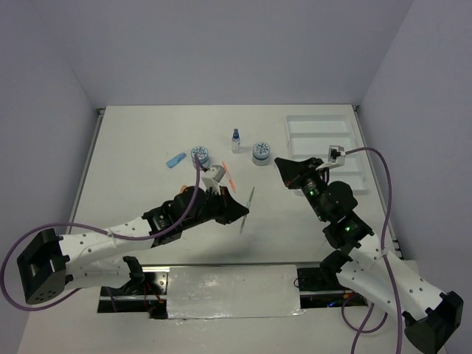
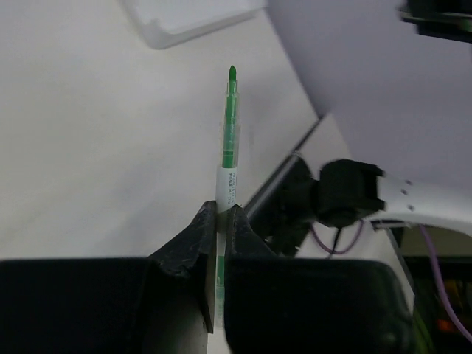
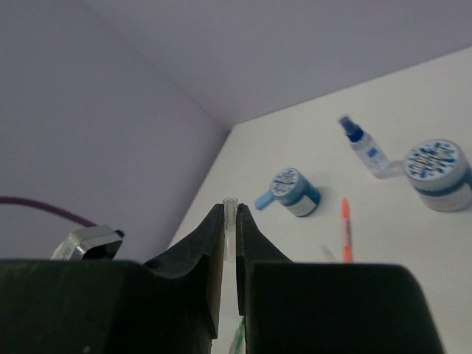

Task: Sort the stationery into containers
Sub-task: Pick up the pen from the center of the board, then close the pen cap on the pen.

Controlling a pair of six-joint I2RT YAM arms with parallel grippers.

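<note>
My left claw (image 2: 221,209) is pinched shut on the green pen (image 2: 230,140). It holds the pen up off the table (image 1: 140,133), well away from the white tray (image 1: 321,118), on the tray's near left side. My right claw (image 3: 230,212) is almost shut too, and it is closer to the tray. A thin clear tip (image 3: 230,203) pokes up in its slit. I cannot tell what the tip belongs to.

I think the job has hardly begun, because the parts of the tray I can see have nothing in them. Left of the tray, out on the table, sit two round jars (image 1: 199,155) with a little bottle (image 1: 236,140) between them. There is also an orange pen (image 1: 227,177), and a blue piece (image 1: 175,160) farthest from the tray. All of these need putting away.

The table is white and smooth. Pale purple walls (image 1: 221,44) stand behind it and at both sides.
</note>
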